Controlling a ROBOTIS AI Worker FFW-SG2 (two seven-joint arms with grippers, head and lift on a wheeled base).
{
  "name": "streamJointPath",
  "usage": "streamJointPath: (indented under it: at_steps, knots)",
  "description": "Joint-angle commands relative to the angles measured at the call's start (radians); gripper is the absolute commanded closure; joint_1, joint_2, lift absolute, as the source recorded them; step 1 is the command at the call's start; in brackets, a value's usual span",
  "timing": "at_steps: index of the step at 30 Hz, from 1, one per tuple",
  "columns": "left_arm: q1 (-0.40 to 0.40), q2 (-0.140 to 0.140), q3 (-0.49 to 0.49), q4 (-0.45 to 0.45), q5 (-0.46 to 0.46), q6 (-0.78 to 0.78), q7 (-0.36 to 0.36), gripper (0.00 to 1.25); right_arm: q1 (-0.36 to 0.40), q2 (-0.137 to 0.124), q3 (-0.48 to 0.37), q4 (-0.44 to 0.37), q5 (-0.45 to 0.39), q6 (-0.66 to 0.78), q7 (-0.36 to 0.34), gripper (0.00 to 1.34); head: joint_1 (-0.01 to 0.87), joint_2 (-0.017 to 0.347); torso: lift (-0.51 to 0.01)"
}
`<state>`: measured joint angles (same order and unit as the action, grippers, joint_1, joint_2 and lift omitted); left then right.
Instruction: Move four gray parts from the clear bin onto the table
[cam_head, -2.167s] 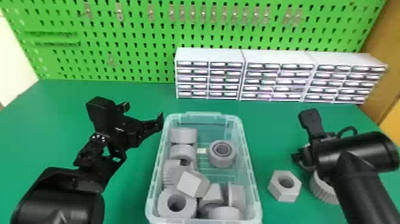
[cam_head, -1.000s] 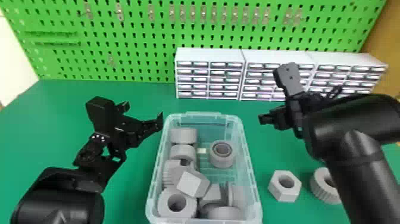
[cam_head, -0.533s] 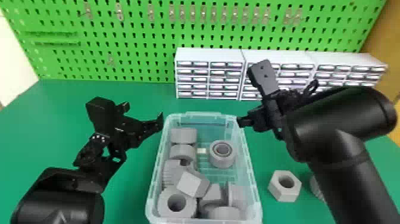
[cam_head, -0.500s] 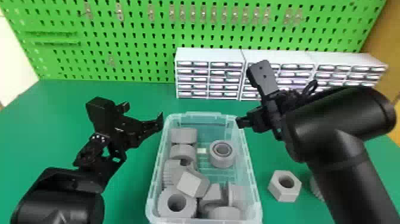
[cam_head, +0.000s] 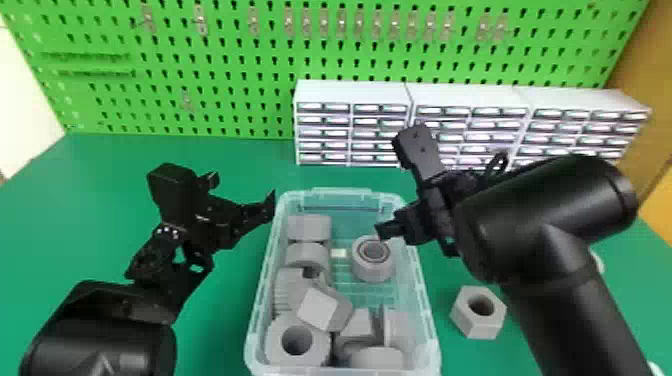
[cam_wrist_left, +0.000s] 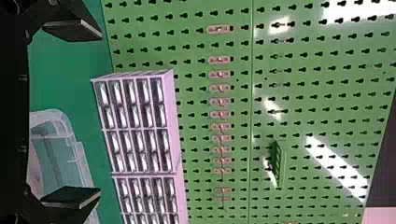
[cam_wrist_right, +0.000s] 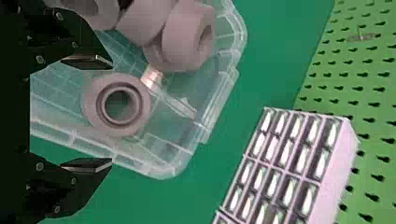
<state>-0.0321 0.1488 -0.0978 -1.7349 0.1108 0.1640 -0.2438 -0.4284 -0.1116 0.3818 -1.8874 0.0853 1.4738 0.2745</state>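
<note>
R gripper is over the right side of the clear bin, fingers wide, near a fat gray ring in it. L gripper is by the bin's left side, fingers wide too. More gray parts sit along the bin's left side & in a pile at its near end, & a gray nut is on the green table, just right of the bin.
</note>
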Motion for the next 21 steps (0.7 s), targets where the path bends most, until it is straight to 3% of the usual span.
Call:
streamJointPath:
  at_steps: [1,21]
  knots:
    - [0.0,0.0,0.0,0.002,0.0,0.002,0.0,0.11,-0.004,-0.002,0.006,0.027,-0.047,0.03,0.0,0.52,0.678,0.034,-0.05]
    - [0.0,0.002,0.0,0.002,0.0,0.003,0.0,0.11,0.002,-0.006,0.016,0.05,-0.058,0.048,0.0,0.52,0.678,0.034,-0.05]
